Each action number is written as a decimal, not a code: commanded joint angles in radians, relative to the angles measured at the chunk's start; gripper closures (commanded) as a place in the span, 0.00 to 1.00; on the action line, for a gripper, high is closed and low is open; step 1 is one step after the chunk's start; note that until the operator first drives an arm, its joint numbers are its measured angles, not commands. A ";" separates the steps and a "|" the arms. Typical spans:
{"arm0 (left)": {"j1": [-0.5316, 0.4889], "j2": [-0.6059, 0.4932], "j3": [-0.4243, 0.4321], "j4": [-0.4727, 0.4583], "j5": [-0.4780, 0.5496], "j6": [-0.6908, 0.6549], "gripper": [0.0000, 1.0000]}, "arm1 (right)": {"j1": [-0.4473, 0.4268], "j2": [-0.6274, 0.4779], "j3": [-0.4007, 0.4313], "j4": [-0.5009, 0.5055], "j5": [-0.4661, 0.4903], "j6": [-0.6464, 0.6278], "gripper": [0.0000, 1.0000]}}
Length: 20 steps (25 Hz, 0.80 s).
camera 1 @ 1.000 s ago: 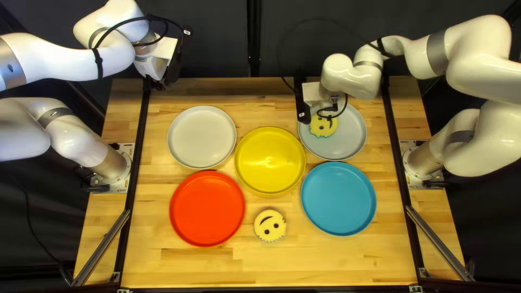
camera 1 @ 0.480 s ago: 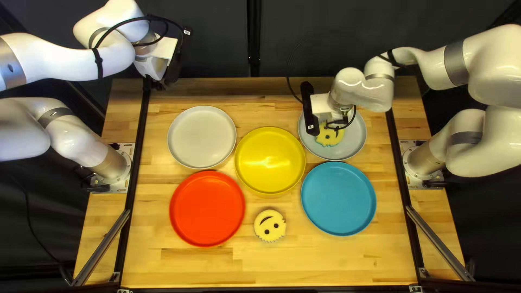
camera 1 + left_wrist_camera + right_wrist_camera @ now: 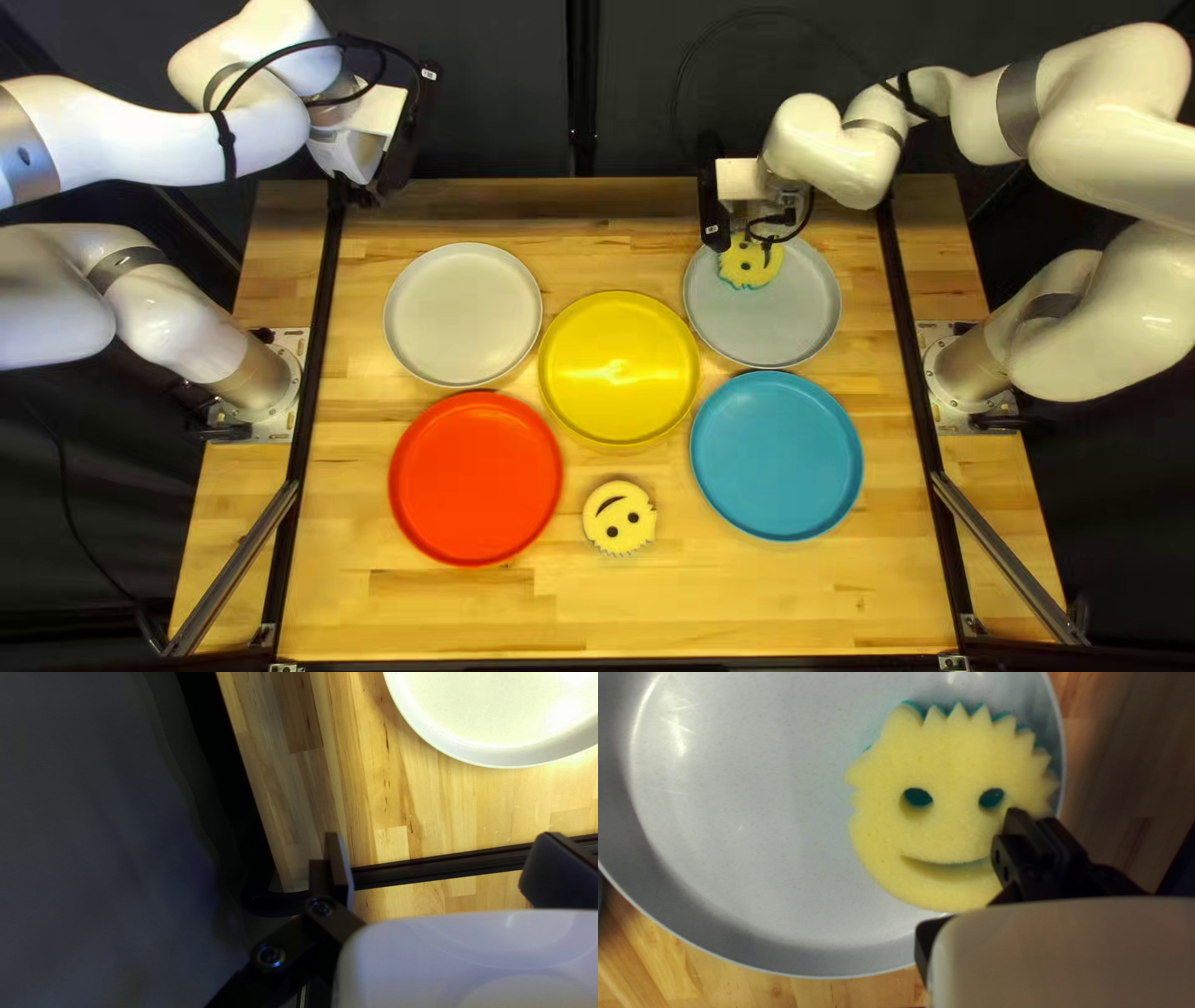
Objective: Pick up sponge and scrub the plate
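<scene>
The sponge lies flat in the gray plate, at the far right of the surface. Its yellow smiling face points up; the blue-green layer is underneath. It occupies the far left portion of the plate, with bare plate to its right and near side.

The right tool is positioned over the sponge. Its two fingers are together, tips at the printless cheek beside one end of the mouth cutout; whether they press the foam cannot be told.

The blue plate sits on the near side of the gray plate. The yellow plate is at center. A second sponge lies nearer, between the red plate and the blue plate.

The pale plate is at far left. The left tool is raised beyond it to the left, fingers apart.
</scene>
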<state>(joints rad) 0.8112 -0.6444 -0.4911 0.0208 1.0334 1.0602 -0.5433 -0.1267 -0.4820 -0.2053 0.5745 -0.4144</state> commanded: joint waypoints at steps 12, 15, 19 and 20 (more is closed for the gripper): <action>0.000 0.000 0.000 0.000 0.000 0.000 0.00 | 0.204 -0.227 0.212 -0.066 -0.005 0.173 1.00; 0.000 0.000 0.000 0.000 0.000 0.000 0.00 | 0.154 -0.247 0.214 -0.052 0.000 0.113 1.00; 0.000 0.000 0.000 0.000 0.000 0.000 0.00 | 0.057 -0.184 0.167 -0.029 -0.025 0.010 1.00; 0.000 0.000 0.000 0.000 0.000 0.000 0.00 | 0.025 -0.158 0.146 -0.018 -0.033 -0.026 1.00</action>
<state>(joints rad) 0.8112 -0.6444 -0.4911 0.0208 1.0334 1.0602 -0.4621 -0.3289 -0.2995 -0.2431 0.5593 -0.3740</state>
